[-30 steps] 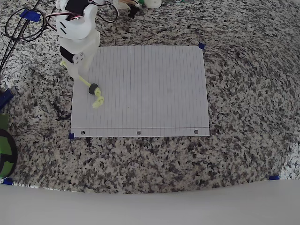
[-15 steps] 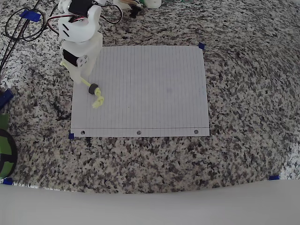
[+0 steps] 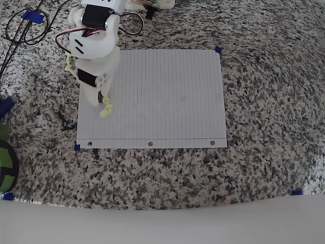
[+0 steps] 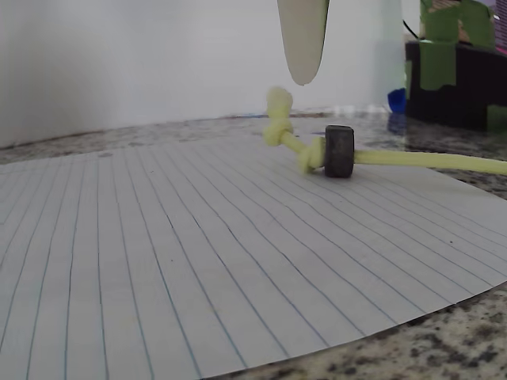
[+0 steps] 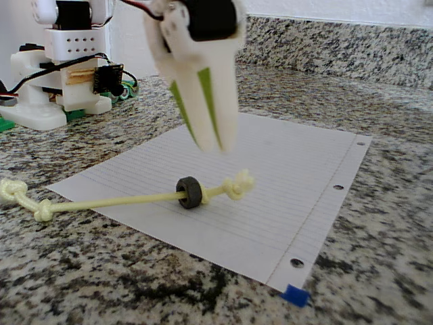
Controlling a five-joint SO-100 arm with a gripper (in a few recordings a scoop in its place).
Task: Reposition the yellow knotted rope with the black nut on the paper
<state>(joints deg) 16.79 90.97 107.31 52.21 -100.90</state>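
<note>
Since a second earlier the hand (image 5: 211, 139) had swung right and toward the near side in the overhead view, from beside the paper's far-left corner to above the nut; the rope had not shifted.

Near to far, fixed view: the paper (image 5: 284, 203) lay flat on the granite surface (image 5: 379, 223), a blue tape tab (image 5: 295, 295) at its near corner. The yellow knotted rope (image 5: 122, 200) ran across the paper's left edge: one knotted end on the sheet, the other off it on the stone at left. The black nut (image 5: 190, 191) sat on the cord just inside the paper, close to the on-sheet knot. Above and just behind it hung the hand, fingers nearly together, tips clear of the cord, holding nothing.

Progress: judged early. Rope ungrasped, half off the sheet; grasp and move remain.

View differences: the wrist view showed one fingertip (image 4: 303, 39) hanging over the knot, clear air between, with the nut (image 4: 339, 150) upright on its rim. Overhead, the arm hid the nut and most of the cord, leaving the two knotted ends (image 3: 106, 108). The fixed view gave the whole cord.
</note>
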